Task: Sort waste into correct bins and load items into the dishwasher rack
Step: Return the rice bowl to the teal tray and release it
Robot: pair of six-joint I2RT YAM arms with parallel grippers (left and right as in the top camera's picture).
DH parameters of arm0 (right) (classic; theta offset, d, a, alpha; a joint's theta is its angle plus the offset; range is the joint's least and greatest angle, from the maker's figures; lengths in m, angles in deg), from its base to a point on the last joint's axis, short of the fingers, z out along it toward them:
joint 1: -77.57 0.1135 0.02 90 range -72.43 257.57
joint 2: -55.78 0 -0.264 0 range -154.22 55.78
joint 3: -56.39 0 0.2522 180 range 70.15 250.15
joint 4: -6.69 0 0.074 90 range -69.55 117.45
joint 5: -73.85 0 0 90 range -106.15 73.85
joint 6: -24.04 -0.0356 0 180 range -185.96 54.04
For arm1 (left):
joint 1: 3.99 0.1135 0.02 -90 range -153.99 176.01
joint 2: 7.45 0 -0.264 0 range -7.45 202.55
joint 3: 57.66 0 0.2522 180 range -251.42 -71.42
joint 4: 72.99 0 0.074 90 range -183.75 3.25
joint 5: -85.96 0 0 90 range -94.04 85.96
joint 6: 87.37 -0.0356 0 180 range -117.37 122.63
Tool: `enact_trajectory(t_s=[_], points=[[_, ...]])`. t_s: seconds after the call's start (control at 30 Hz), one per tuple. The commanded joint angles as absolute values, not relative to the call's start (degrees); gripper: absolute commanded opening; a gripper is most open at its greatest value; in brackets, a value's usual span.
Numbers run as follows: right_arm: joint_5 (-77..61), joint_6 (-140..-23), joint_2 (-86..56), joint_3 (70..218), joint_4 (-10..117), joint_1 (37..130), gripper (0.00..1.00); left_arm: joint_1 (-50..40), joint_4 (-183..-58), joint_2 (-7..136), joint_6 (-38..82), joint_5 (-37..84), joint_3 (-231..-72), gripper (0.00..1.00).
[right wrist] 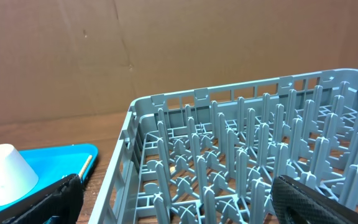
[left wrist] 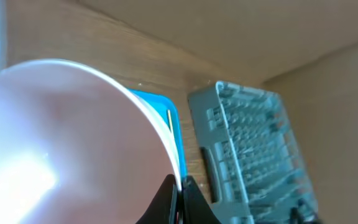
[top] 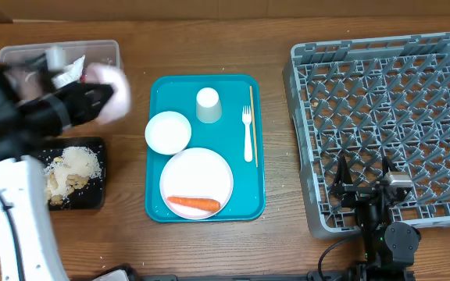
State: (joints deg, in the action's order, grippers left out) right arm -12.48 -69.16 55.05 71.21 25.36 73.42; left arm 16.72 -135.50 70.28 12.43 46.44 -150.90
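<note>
While the grey rack (top: 381,117) fills the desk's (top: 280,31) right, the right claw (top: 363,178) splayed open over its near wall, the plate (top: 198,176) on the teal tray (top: 241,195) bears the carrot (top: 194,204), and the left claw (left wrist: 180,198) clamps a small white bowl (left wrist: 61,143) beside the clear tub (top: 61,47).

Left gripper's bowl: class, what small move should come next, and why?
Probably carry it rightward to the teal tray's back left corner and set it down there. The left gripper is clamped on the white bowl, lifted near the clear tub. Rice and nut bits lie in the black tray, and the rack holds no dishes yet. Blur hides whether the bowl is empty.
</note>
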Motion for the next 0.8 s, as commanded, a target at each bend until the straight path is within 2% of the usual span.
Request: enact_trajectory(t_s=[0.0,0.03,0.07,0.23,0.53,0.77], points=[[-12.4,-69.1,55.6,70.6,25.0,73.0,1.0,1.8,-129.3,70.3,18.5,16.3,-153.1,0.04],[-12.4,-69.1,55.6,70.6,25.0,73.0,1.0,-5.4,-125.2,72.1,18.5,4.6,-153.1,0.04],[-12.4,-69.1,55.6,70.6,25.0,73.0,1.0,-8.1,-123.7,73.1,18.5,0.1,-153.1,0.04],[-12.4,-69.1,55.6,70.6,25.0,73.0,1.0,-17.5,-116.3,81.2,18.5,-15.1,-153.1,0.04],[-12.4,-69.1,55.6,70.6,25.0,73.0,1.0,-21.3,-105.3,97.2,16.1,-18.0,-153.1,0.04],[-12.4,-69.1,55.6,70.6,25.0,73.0,1.0,-21.3,-105.2,102.5,16.1,-18.0,-153.1,0.04]])
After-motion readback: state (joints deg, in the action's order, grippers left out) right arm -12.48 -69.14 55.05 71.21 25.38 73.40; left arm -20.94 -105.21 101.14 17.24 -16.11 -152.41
